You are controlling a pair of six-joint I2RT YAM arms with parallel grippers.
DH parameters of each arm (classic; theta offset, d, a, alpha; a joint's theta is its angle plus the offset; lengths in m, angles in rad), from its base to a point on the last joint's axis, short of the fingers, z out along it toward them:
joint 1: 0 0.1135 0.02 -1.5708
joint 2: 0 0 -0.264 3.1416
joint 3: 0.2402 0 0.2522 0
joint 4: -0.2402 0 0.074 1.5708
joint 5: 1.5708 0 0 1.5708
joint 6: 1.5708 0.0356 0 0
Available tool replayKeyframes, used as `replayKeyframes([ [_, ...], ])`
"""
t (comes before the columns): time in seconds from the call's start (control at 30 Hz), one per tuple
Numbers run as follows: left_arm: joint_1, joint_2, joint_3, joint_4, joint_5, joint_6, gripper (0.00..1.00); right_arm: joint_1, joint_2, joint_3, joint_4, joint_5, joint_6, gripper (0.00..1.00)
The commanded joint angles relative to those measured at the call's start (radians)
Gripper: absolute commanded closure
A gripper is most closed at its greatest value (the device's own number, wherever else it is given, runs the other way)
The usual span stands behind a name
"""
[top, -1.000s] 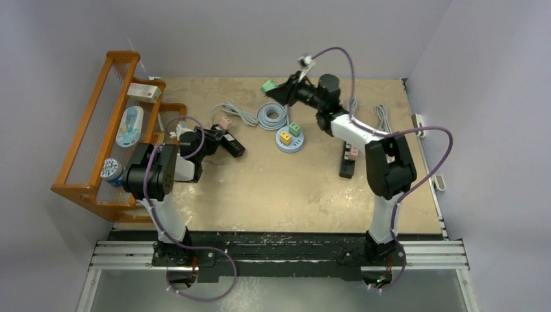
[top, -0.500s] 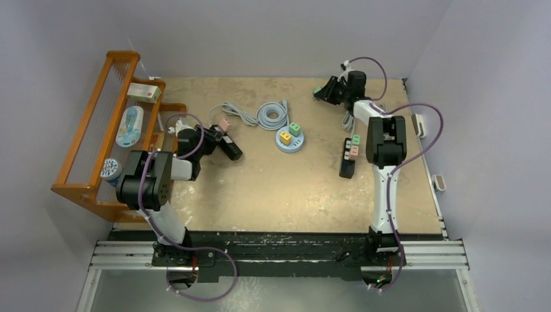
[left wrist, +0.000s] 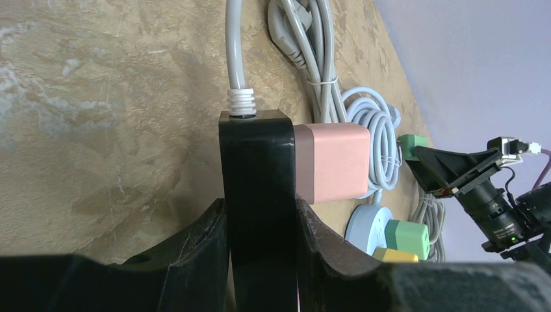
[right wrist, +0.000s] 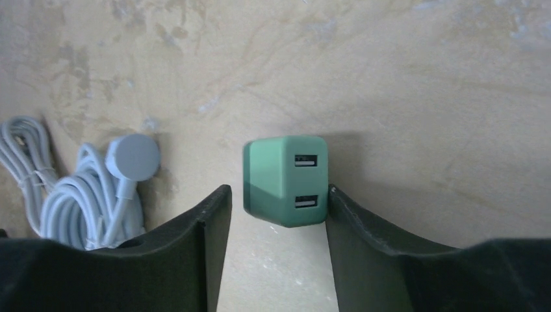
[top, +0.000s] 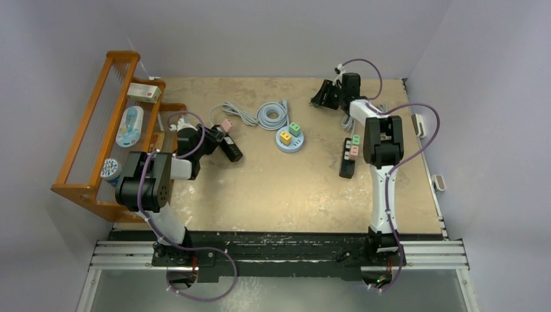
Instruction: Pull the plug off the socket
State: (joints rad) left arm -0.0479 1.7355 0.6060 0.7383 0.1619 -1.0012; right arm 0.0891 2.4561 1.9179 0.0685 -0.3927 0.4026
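My left gripper [top: 217,144] is shut on a black power strip [top: 230,148] at the table's left. In the left wrist view both fingers press the strip's [left wrist: 256,188] sides. A pink plug [left wrist: 331,162] sits plugged into the strip near its cable end, also seen from above [top: 226,124]. My right gripper [top: 323,96] is low at the far edge, open. In the right wrist view a green plug [right wrist: 286,182] lies on the table between its fingers [right wrist: 276,218]. The right finger touches the plug; the left finger stands apart.
A round light blue socket hub [top: 289,138] with yellow and green plugs stands mid-table beside a coiled cable [top: 271,114]. A second black power strip [top: 348,158] with green and pink plugs lies right. A wooden rack [top: 97,130] holds boxes at the left. Grey cable [top: 383,117] lies far right.
My right arm swung the green plug from the middle back to the right, lowered it to the table and opened its jaws. The left gripper kept hold of the strip.
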Motion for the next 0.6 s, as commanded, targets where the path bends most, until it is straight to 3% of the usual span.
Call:
replayKeyframes([
  [0.0, -0.001, -0.056, 0.021, 0.080, 0.057, 0.031, 1.00, -0.005, -0.141, -0.057, 0.086, 0.070, -0.020, 0.41],
  [0.07, -0.004, -0.059, 0.021, 0.083, 0.063, 0.036, 1.00, 0.002, -0.194, -0.098, 0.126, 0.103, -0.040, 0.35],
  [0.13, -0.007, -0.060, 0.019, 0.096, 0.074, 0.034, 1.00, 0.022, -0.257, -0.151, 0.172, 0.149, -0.057, 0.21],
  [0.3, -0.019, -0.069, 0.012, 0.121, 0.091, 0.042, 1.00, 0.140, -0.403, -0.305, 0.352, 0.231, -0.129, 0.16],
  [0.4, -0.028, -0.068, 0.015, 0.120, 0.092, 0.056, 1.00, 0.237, -0.418, -0.352, 0.452, 0.166, -0.152, 0.15],
  [0.57, -0.033, -0.060, 0.021, 0.121, 0.093, 0.053, 1.00, 0.323, -0.310, -0.290, 0.525, -0.099, -0.077, 0.17],
])
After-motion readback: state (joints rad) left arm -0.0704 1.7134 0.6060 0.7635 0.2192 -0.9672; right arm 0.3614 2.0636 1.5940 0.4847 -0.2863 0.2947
